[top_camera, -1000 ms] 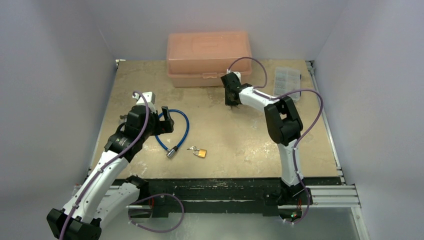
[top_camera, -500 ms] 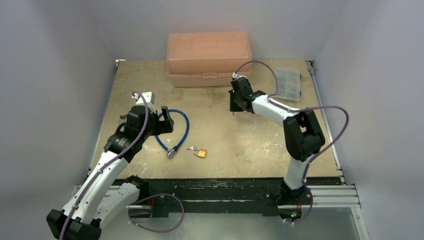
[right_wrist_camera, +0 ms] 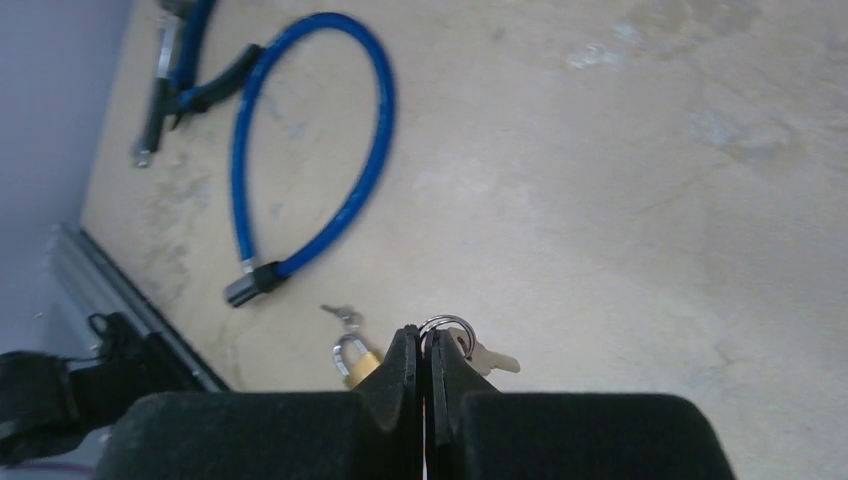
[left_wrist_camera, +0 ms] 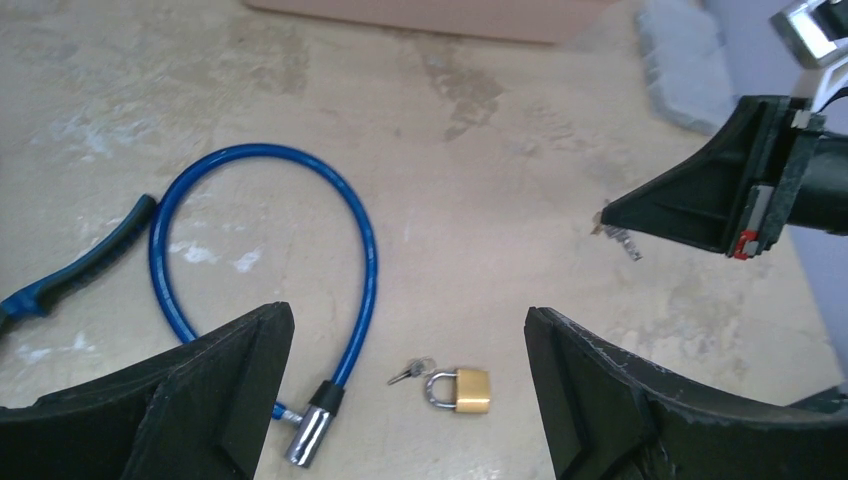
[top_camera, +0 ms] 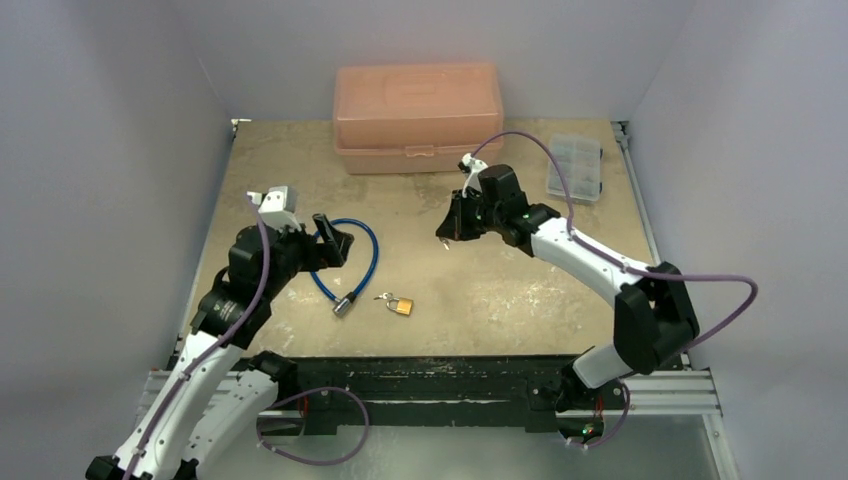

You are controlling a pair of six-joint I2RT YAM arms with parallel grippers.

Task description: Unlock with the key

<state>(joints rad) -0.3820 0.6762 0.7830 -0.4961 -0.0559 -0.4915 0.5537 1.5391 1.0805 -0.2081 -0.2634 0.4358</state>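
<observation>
Worn tan table (top_camera: 500, 290), bearing all items. Peach plastic storage box (top_camera: 418, 105), lid down, at the far edge. Left gripper (top_camera: 334, 238), jaws wide apart and holding nothing, stood above the near-left part of the table beside the cable loop; its wrist view framed the padlock between its fingers. Right gripper (right_wrist_camera: 421, 340), jaws pressed together on a key ring, was raised over mid-table, tips aimed left toward the padlock, well apart from it. Clear compartment organiser (top_camera: 574, 168), far right. Blue cable lock (left_wrist_camera: 372, 262), bent into an open loop, its silver metal end (left_wrist_camera: 305, 440) nearest the padlock. Small brass padlock (left_wrist_camera: 466, 390), lying flat, silver shackle pointing left. Second small key (left_wrist_camera: 408, 372), just beside that shackle; contact could not be told. The key (right_wrist_camera: 488, 358), tiny and silver, hung clear of the table from the pinched ring (right_wrist_camera: 447, 326); in the right wrist view its long axis ran sideways, pointing right and slightly down, just past the fingertips and outside the jaws rather than between them.
</observation>
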